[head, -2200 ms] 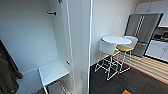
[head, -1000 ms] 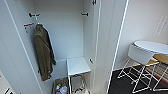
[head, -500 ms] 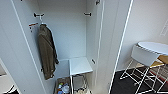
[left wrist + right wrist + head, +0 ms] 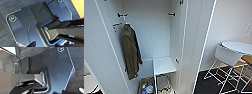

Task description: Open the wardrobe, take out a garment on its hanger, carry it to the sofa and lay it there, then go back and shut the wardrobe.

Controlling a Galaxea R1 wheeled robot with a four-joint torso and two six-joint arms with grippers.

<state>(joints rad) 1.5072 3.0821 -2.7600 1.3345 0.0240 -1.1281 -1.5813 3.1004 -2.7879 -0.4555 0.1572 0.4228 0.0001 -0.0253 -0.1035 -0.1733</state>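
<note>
though gripper fingers impossible to judge, wardrobe (image 4: pixel 159 37) wide open, olive jacket (image 4: pixel 130 53) hanging inside

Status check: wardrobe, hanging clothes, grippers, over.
Wardrobe open. Olive-brown jacket hanging at left; white table inside below. Gripper fingers unreadable.

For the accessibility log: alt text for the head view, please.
An open white wardrobe holds an olive-brown jacket hanging at its left, with a small white shelf low inside. A round white table and a chair stand to the right.
</note>
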